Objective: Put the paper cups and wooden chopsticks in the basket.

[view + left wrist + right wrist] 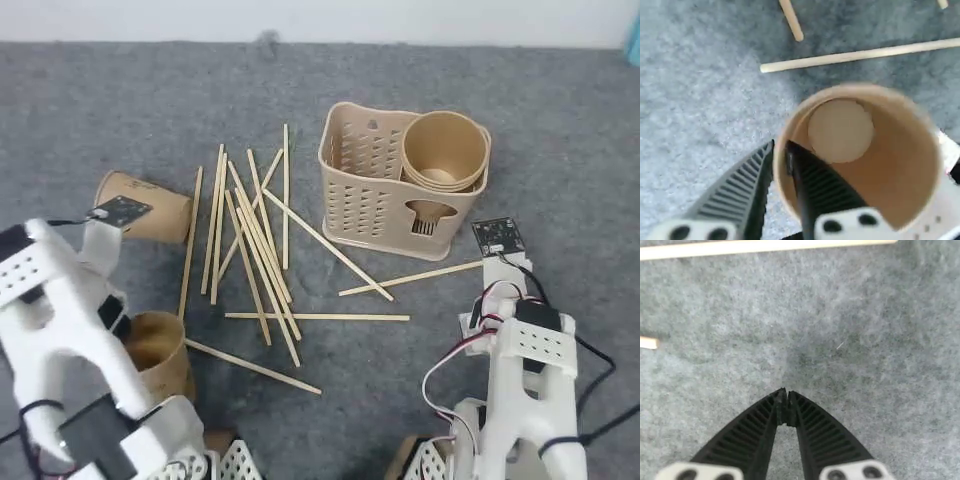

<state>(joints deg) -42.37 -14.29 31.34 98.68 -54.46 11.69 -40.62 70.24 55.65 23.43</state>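
While chopsticks (262,240) litter the worktop (100,100) beside the basket (365,195), left pincer (780,150) clamps the rim of a paper cup (840,130), one finger inside. Right pincer (785,396) closed, empty.

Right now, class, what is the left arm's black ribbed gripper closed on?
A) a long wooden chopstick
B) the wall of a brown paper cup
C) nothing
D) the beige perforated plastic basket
B: in the left wrist view the left gripper has one finger inside and one outside the brown paper cup, pinching its wall.
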